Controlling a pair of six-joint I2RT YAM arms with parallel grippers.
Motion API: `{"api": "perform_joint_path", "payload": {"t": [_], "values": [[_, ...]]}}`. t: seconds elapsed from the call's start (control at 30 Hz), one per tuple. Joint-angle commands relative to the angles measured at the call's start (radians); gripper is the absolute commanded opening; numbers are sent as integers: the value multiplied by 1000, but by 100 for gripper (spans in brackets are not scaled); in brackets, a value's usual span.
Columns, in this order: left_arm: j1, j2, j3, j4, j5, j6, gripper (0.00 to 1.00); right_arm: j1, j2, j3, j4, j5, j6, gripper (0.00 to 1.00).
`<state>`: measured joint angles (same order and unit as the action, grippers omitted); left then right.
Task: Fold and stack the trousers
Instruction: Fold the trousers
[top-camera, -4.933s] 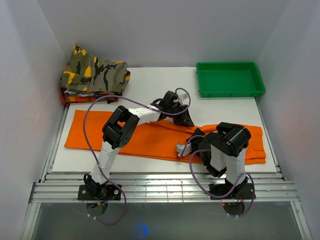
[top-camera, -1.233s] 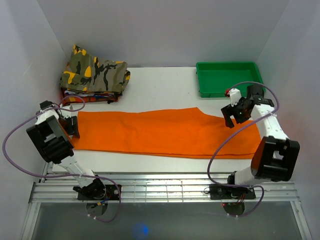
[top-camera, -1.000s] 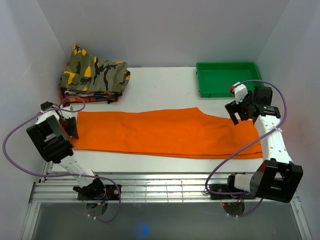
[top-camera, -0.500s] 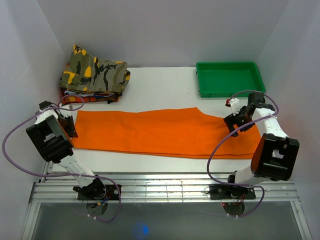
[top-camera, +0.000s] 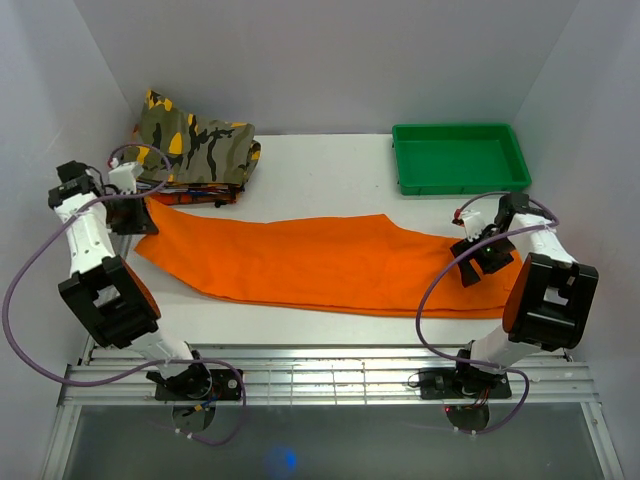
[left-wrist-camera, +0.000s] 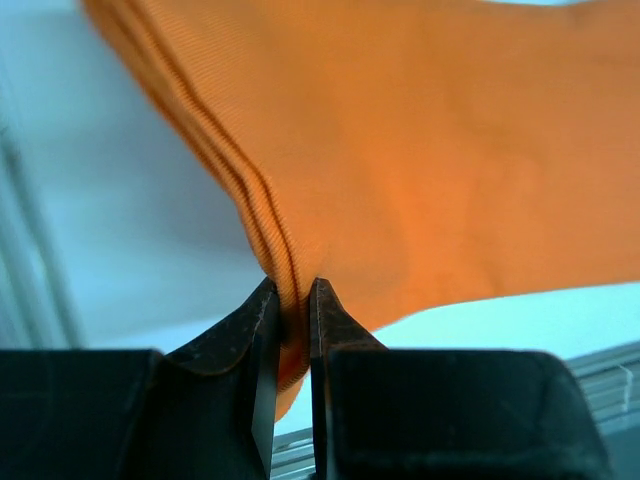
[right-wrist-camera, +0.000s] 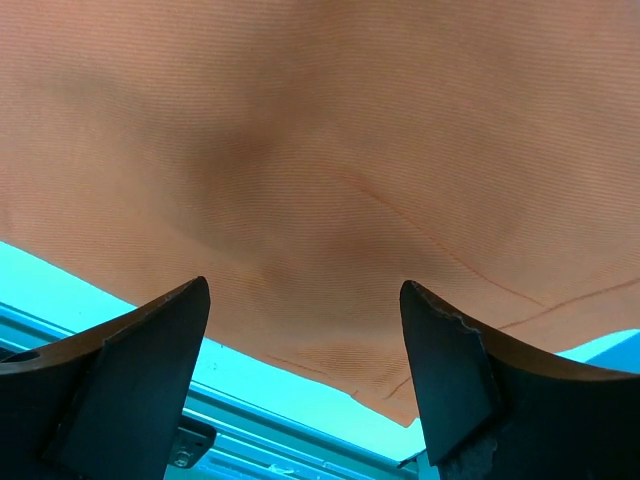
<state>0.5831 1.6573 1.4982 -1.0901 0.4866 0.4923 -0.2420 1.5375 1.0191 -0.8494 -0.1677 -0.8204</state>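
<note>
Pinching the trousers (top-camera: 320, 265), left pincer (left-wrist-camera: 290, 297) has raised their left end.

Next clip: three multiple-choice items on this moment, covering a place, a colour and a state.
1. Where is the green tray? A) far right B) near left C) centre
2. What colour are the trousers? A) blue B) orange C) grey
3. The left gripper is: A) wide open B) shut on the trousers' edge C) holding the tray
Key: A, it sits far back on the right; B, the cloth is bright orange; B, its wrist view shows the jaws pinching a fabric fold.
</note>
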Motion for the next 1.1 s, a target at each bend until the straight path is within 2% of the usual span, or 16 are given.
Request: {"api": "perform_joint_path", "payload": {"t": [0.0, 0.17, 0.2, 0.27, 0.3, 0.4, 0.47, 0.7, 0.87, 1.07], "values": [[-127, -91, 24, -80, 180, -33, 0, -8, 41, 29, -69, -35, -6, 82], [-302, -152, -56, -16, 323, -242, 0, -8, 99, 32, -73, -32, 23, 76], [-365, -163, -65, 28, 334, -271, 0, -8, 114, 33, -71, -35, 35, 75], [-422, -186, -113, 112, 343, -355, 0, -6, 124, 32, -70, -39, 46, 70], [-466, -207, -133, 207, 343, -453, 0, -6, 136, 30, -66, -38, 56, 69], [-566, -217, -196, 344, 345, -607, 0, -6, 150, 19, -50, -30, 75, 62], [-664, -203, -228, 396, 360, -661, 0, -6, 157, 15, -40, -24, 92, 60], [-940, -172, -302, 605, 45, -960, 0, -6, 168, 15, -33, -9, 113, 57], [-1129, -102, -314, 696, -84, -1080, 0, -6, 185, 19, -34, -16, 135, 56], [-1253, 16, -279, 742, -194, -1202, 0, -5, 190, 16, -30, -23, 142, 55]]}}
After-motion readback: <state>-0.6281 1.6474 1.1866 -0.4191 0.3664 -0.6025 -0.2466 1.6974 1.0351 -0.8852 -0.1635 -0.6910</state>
